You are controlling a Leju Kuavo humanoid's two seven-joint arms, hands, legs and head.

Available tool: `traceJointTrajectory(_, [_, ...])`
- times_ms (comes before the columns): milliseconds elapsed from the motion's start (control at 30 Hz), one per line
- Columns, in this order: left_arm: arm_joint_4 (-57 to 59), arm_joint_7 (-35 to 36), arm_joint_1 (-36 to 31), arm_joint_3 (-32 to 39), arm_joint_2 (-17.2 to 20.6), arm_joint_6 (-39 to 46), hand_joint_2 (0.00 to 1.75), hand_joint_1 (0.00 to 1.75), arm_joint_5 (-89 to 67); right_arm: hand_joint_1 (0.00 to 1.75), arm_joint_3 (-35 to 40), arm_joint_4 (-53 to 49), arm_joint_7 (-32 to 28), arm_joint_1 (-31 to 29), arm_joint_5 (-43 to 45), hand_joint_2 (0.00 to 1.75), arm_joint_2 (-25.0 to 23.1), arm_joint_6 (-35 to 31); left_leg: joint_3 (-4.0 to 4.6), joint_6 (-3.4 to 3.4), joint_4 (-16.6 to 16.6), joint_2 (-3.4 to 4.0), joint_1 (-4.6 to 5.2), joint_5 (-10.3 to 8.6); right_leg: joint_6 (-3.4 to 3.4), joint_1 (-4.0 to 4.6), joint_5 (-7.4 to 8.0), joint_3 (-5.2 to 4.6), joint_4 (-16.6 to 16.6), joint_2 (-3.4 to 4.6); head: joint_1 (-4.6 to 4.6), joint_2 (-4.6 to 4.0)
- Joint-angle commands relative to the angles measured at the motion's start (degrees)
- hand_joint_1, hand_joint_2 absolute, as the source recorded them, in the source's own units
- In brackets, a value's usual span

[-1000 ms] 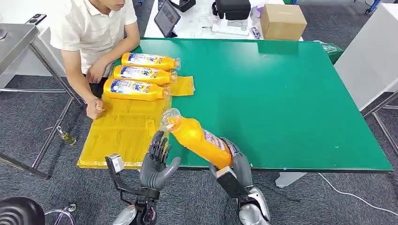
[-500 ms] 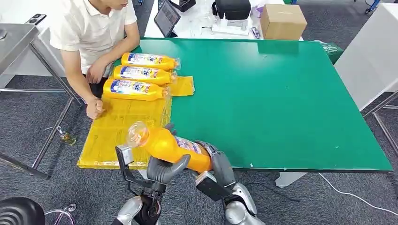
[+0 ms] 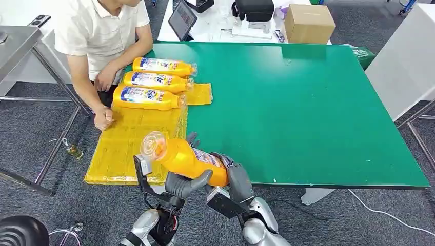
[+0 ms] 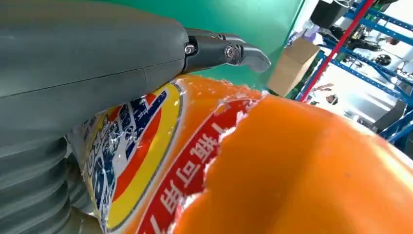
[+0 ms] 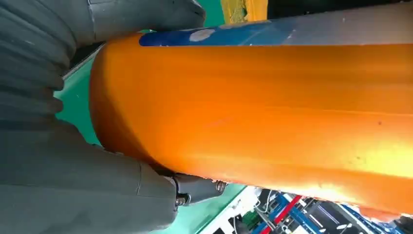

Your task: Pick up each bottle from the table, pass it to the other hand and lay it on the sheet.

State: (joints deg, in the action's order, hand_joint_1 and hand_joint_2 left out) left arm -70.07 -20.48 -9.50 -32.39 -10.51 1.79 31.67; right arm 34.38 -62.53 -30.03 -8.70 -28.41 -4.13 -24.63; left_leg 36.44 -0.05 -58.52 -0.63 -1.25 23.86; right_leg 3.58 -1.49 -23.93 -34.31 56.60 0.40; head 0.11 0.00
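Orange bottle [image 3: 185, 159] now over near edge of surface [image 3: 308, 113], just right of yellow sheet [image 3: 134, 146], shifted left. Left hand [image 3: 185, 183] open at bottle, right hand [image 3: 232, 174] wrapped round bottle.

bright, even overhead light; soft shadows under the green rectangular table [image 3: 308, 102]. the glossy orange plastic bottle [image 4: 292, 170] fills the wrist views, blurred, with mild glare.
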Motion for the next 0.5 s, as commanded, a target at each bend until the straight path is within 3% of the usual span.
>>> traceJointTrajectory(33, [5.5,0.7,-3.1,-1.6,0.0,-0.7,1.75,0.00,-0.4,1.73,3.8,2.1,-0.3,-2.2,-0.4,1.75,1.3,0.7,-0.34,0.10,0.1,0.07,0.00,0.10,-0.19,0.06,-0.08,0.34,-0.1,-0.03,0.00,0.00])
traceJointTrajectory(67, [6.1,0.6,-3.5,-1.0,-0.4,-1.9,1.75,0.63,0.1,1.71,4.2,1.4,-0.4,-2.4,-0.4,1.75,1.6,1.4,-0.23,0.07,0.0,0.05,0.00,0.06,-0.14,0.04,-0.05,0.23,-0.1,-0.03,0.02,0.00])
traceJointTrajectory(100, [6.2,0.4,-3.8,-0.7,-0.5,-2.7,1.75,1.75,0.1,1.71,4.3,1.1,-0.3,-2.5,-0.4,1.75,1.8,1.9,-0.13,0.06,0.0,0.03,0.00,0.03,-0.10,0.03,-0.02,0.13,0.0,-0.03,0.00,0.00])
traceJointTrajectory(167, [5.3,-0.3,-3.7,0.5,-0.7,-4.4,1.75,1.75,1.0,1.45,4.6,1.0,-0.3,-2.9,-0.3,1.75,2.1,3.5,-0.20,0.08,0.0,0.02,0.00,0.05,-0.14,0.04,-0.05,0.21,0.0,-0.06,0.02,0.00])
traceJointTrajectory(200, [4.0,-0.3,-3.2,1.4,-0.7,-5.6,1.75,1.75,2.0,0.19,5.2,1.3,-0.1,-3.4,-0.2,1.75,2.4,5.4,-0.25,0.10,0.0,0.07,-0.02,0.08,-0.18,0.07,-0.06,0.26,0.0,-0.03,0.00,0.00])
traceJointTrajectory(233, [3.1,0.0,-2.7,2.0,-0.6,-6.9,1.75,1.75,3.3,0.00,5.6,1.6,-0.1,-3.6,-0.4,1.75,2.6,6.1,-0.12,0.07,0.0,0.09,0.01,0.04,-0.10,0.02,-0.02,0.11,0.0,0.02,0.00,0.00])
traceJointTrajectory(333, [0.7,1.5,-1.1,3.2,0.3,-12.5,1.75,1.75,8.0,0.00,6.6,2.1,-1.3,-3.8,-0.2,1.75,2.8,8.3,-0.22,0.08,0.0,0.16,0.00,0.09,-0.15,0.04,-0.05,0.18,0.0,0.06,0.00,0.00])
traceJointTrajectory(367, [-0.2,1.3,-0.4,3.9,0.9,-14.3,1.75,1.75,9.0,0.00,6.6,1.8,-2.0,-3.6,-0.6,0.00,2.8,7.8,-0.31,0.10,0.0,0.11,-0.02,0.11,-0.19,0.07,-0.08,0.31,-0.1,0.01,0.02,0.00])
traceJointTrajectory(500, [-1.2,2.8,0.9,7.3,2.2,-18.1,1.75,1.75,12.1,0.00,5.6,1.7,-2.2,-1.8,-2.4,0.00,2.6,5.3,-0.66,0.14,0.1,0.27,-0.02,0.27,-0.34,0.11,-0.19,0.61,-0.1,0.11,0.04,0.00])
